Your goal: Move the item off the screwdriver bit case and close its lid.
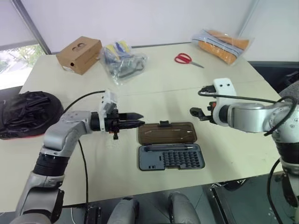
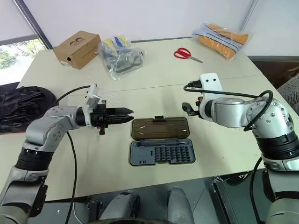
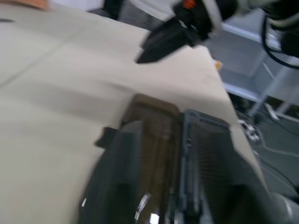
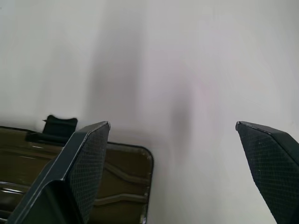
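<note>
The item [image 1: 25,112], a round black padded disc, lies at the table's far left, well apart from the case. The screwdriver bit case [image 1: 171,157] lies near the front edge with its rows of bits showing. Its smoky-brown lid [image 1: 167,133] is folded flat on the table behind it, latch tab [image 4: 60,126] pointing away. My left gripper [image 1: 140,123] hovers just left of the lid, pointing right, its fingers partly open and closing on nothing. My right gripper [image 4: 173,123] hangs above the table at the lid's right end, its fingers wide apart and empty.
A brown cardboard box [image 1: 79,54] and a clear bag of tools [image 1: 122,59] stand at the back left. Red scissors [image 1: 185,59] and an orange packet [image 1: 223,44] lie at the back right. Bare table [image 1: 163,93] stretches behind the case.
</note>
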{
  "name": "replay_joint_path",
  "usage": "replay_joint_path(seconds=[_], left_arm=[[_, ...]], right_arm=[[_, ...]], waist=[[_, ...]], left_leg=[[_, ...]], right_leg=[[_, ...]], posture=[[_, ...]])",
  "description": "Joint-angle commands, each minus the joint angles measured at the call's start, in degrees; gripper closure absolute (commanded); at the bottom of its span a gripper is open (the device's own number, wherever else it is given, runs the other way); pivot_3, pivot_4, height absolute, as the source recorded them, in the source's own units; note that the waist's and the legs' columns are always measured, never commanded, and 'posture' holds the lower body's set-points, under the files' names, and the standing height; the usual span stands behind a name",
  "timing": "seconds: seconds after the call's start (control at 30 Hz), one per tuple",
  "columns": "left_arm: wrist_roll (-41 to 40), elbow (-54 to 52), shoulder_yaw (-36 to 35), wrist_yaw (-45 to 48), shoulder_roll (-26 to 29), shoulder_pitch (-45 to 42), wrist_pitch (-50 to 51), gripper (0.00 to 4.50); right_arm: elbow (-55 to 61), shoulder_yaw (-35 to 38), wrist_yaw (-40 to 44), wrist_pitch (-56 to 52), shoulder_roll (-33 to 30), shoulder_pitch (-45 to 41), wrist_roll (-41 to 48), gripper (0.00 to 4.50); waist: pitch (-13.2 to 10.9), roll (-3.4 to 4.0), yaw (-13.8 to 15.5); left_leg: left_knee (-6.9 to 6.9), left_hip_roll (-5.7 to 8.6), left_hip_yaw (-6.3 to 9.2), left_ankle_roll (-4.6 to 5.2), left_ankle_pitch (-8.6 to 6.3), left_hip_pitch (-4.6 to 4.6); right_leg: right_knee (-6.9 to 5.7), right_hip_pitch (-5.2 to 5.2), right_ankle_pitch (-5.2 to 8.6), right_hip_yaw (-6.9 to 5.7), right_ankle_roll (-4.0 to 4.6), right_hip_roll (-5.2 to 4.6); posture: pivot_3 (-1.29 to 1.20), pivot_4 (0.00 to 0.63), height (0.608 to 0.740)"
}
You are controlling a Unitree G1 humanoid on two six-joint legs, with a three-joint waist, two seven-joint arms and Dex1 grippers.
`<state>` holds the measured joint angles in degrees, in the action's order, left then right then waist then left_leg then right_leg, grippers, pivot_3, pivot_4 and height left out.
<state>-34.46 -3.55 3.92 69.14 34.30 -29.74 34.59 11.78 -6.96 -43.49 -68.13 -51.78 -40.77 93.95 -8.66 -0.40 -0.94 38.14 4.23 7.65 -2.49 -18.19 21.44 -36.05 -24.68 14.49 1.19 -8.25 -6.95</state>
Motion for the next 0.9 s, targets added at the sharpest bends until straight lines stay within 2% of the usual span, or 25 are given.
replay_joint_path(seconds=[0.03, 0.13, 0.23, 0.43, 0.7, 0.8, 0.9], left_arm=[[-1.24, -3.44, 2.72, 5.98, 2.05, -0.79, 0.74, 4.48], [-0.65, -4.29, 5.59, 9.47, 3.03, -0.38, 0.91, 4.48], [2.15, -3.56, 9.15, 12.48, 3.86, 0.86, -1.42, 4.48], [7.92, 0.27, 14.26, 13.89, 2.74, 3.72, -7.08, 4.48], [12.97, 6.42, 16.17, 12.81, -1.45, 5.85, -14.44, 4.48], [13.99, 7.99, 16.32, 12.35, -2.55, 6.29, -15.55, 4.48], [14.86, 9.39, 15.97, 11.29, -3.52, 6.92, -16.76, 4.48]], right_arm=[[6.57, 0.7, 14.23, 2.66, -1.57, -1.77, -12.83, 0.0], [8.29, 0.1, 24.61, 4.05, -1.92, -1.06, -20.67, 0.0], [11.29, -5.18, 36.73, 7.95, -4.11, -0.92, -33.56, 0.0], [7.96, -11.28, 51.01, 12.74, -2.68, 0.85, -48.82, 0.0], [2.05, -11.42, 65.64, 16.57, 1.4, -0.91, -59.19, 0.0], [-0.95, -14.88, 72.43, 20.24, 0.55, -2.89, -66.09, 0.0], [-3.78, -16.37, 81.28, 24.35, 0.6, -4.16, -69.39, 0.0]], waist=[[-0.01, 0.02, -0.02], [-0.02, 0.02, -0.07], [-0.03, 0.04, -0.06], [-0.03, 0.04, -0.04], [-0.04, 0.02, 0.12], [-0.05, 0.04, 0.09], [-0.05, 0.04, 0.06]], left_leg=[[0.0, 0.02, -0.02, 0.0, 0.0, 0.01], [0.0, 0.02, -0.03, 0.04, -0.02, 0.0], [0.0, 0.03, -0.05, 0.06, -0.03, -0.01], [0.0, 0.02, -0.11, 0.05, -0.03, -0.01], [0.03, 0.02, -0.07, 0.03, -0.02, 0.0], [0.03, 0.02, -0.01, 0.03, -0.02, 0.0], [0.03, 0.03, -0.03, 0.03, -0.02, -0.01]], right_leg=[[0.0, -0.01, 0.0, 0.0, 0.0, 0.0], [0.0, 0.0, 0.0, -0.01, -0.01, 0.02], [0.0, -0.01, 0.0, -0.01, -0.01, 0.03], [0.0, -0.01, 0.01, -0.01, -0.01, 0.03], [0.0, -0.01, 0.0, 0.0, 0.0, 0.03], [-0.01, -0.02, 0.0, 0.0, 0.0, 0.03], [0.0, -0.02, 0.0, 0.01, 0.0, 0.03]], posture=[[0.0, 0.15, 0.74], [0.0, 0.15, 0.74], [0.0, 0.15, 0.74], [0.0, 0.15, 0.74], [0.0, 0.15, 0.74], [0.0, 0.15, 0.74], [0.0, 0.15, 0.74]])
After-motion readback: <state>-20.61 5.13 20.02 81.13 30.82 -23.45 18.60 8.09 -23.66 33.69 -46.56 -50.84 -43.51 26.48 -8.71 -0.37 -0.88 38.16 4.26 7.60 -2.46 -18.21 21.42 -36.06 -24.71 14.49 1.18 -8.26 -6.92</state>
